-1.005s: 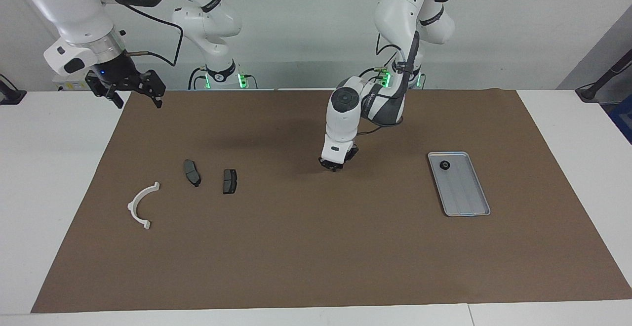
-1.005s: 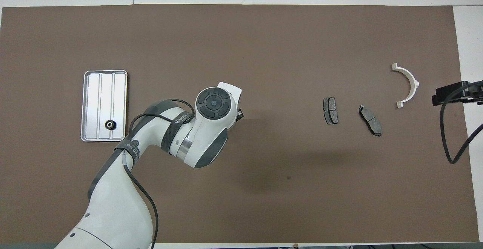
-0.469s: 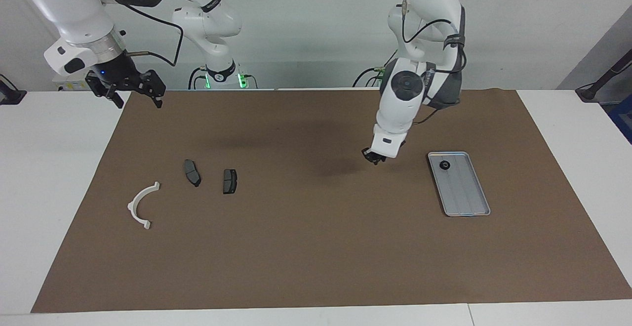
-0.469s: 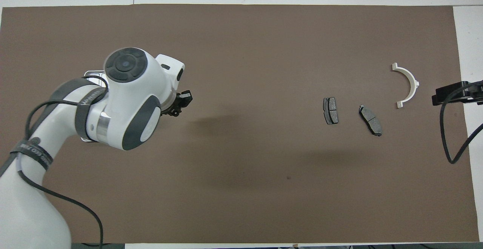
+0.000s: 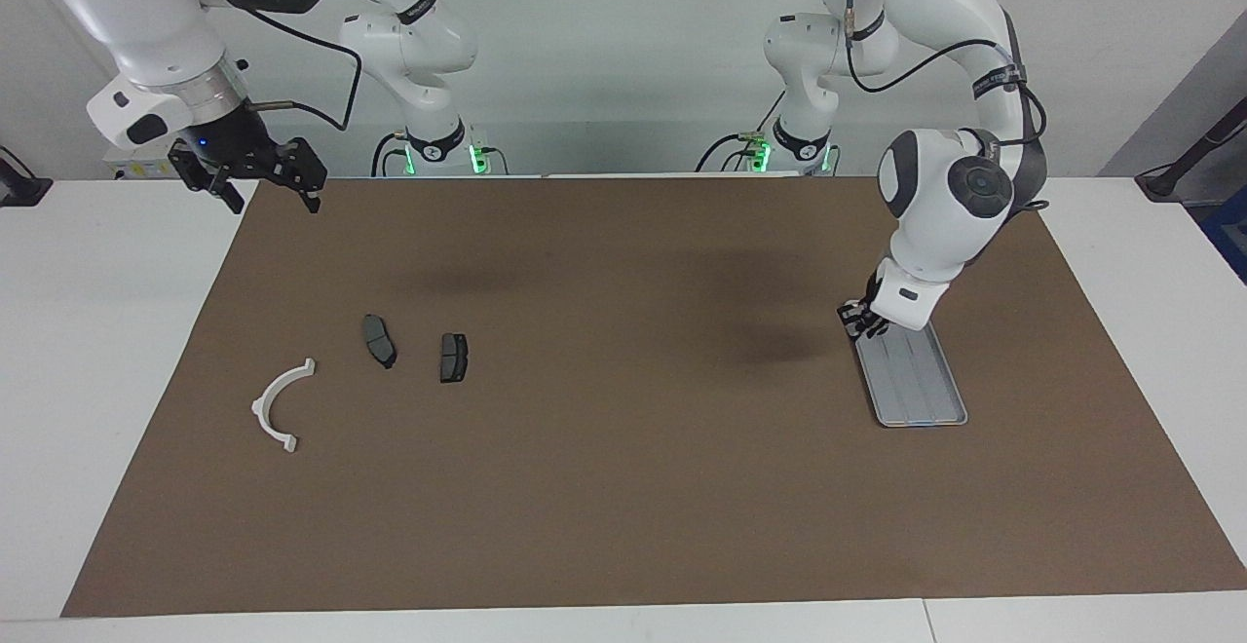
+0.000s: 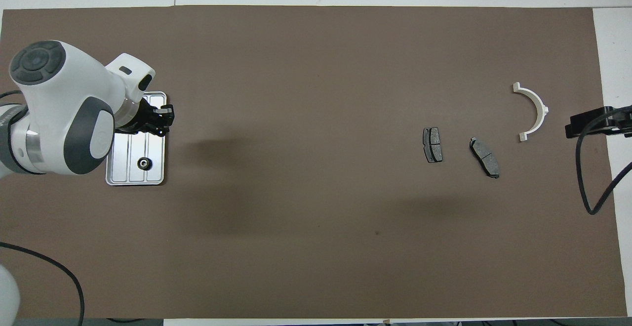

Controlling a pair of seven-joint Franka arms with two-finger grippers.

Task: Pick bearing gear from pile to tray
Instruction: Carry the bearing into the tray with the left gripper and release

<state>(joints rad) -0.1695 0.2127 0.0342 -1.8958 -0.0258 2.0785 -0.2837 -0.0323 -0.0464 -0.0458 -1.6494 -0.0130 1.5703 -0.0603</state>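
Across the bench: the right claw (image 5: 273,197), jaws apart, is parked at ten o'clock. The pile (image 5: 379,340) is seen at eight. At three, the left claw (image 5: 862,323), pinched together with any load unseen, is held over the tray (image 5: 921,390), where one bearing gear (image 6: 143,163) is lodged. A part released high could be bounced over the low rim.

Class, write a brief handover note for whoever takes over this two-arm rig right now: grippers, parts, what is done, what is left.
Left gripper: shut, low over the tray; whether it holds a gear cannot be seen.
Right gripper: open, waiting over the edge of the mat at the right arm's end.
Done: one bearing gear lies in the tray.
Pile: white bracket and two brake pads on the mat; no gear visible among them.
Left: probably open over the tray, then retract.
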